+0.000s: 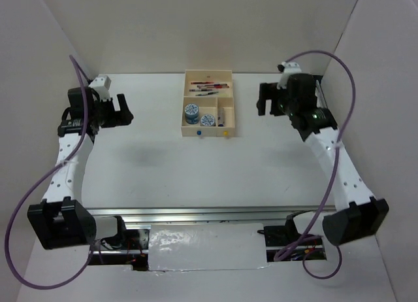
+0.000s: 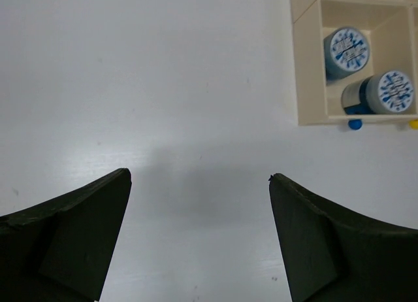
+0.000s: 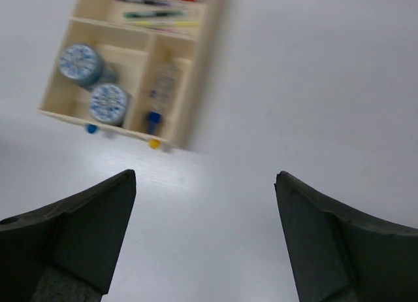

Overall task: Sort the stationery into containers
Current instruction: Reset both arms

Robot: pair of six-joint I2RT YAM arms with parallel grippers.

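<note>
The left claw (image 2: 199, 176) is spread wide and holds nothing. The right claw (image 3: 206, 174) is spread wide too, with only bare white table (image 1: 163, 165) between its fingers. One claw hangs on each side of the cream tray (image 1: 210, 131), and both are well apart from it. The tray sits at the far middle of the table. The pens (image 1: 210, 87) lie in its long section at the back. A blue-and-white cylinder (image 1: 191, 110) and a second cylinder (image 1: 208, 119) stand side by side in the near left section. A narrow section on the right holds a clear thing and a small blue bit, but they are too blurry to name. A tiny blue knob (image 1: 199, 133) and a tiny yellow knob are fixed to the tray's near wall. So the sorting looks almost done, and I think these two little knobs are part of the tray, not things to sort. Next, the empty claws only need to draw back.
</note>
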